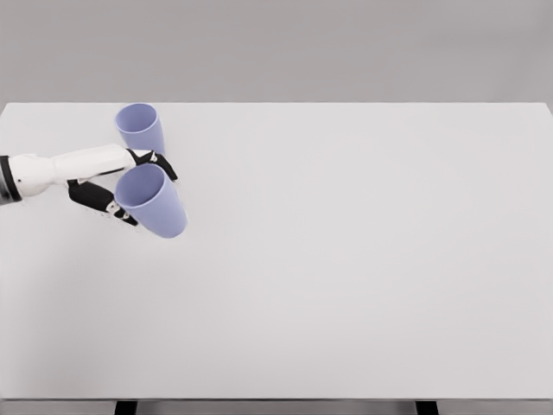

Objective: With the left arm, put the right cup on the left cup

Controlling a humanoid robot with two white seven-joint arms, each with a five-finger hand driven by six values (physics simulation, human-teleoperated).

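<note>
Nearest the camera, left part of table (346,285): held cup (153,201), lavender, gripped in the left hand (117,192). Dark fingers (91,197) wrap its side from the left, another finger shows at the cup's far upper edge; curled tight round the cup, nothing else held. Cup is tilted, mouth toward upper left and toward camera, base down-right. Whether it is lifted off the table or grazing it, cannot tell for sure; the tilt suggests lifted.

Just behind it, white forearm (69,164) enters from the left edge, running roughly level across the picture toward the hand.

Farther back, standing cup (141,128), same lavender, upright on the table, mouth open upward, near the table's far left edge. It sits just beyond the hand and slightly left of the held cup. In the picture the wrist overlaps its base; touching or merely in front, cannot tell.

Key relation: target lies up-picture (away from robot) and a little left of the held cup, close by. Held cup's long axis leans off vertical, target's axis is upright. My read: next move needs the held cup righted, base down, carried back over the target's mouth, then lowered. Risk: wrist or fingers nudging the standing cup over, given how close they are.

Right arm not visible.
</note>
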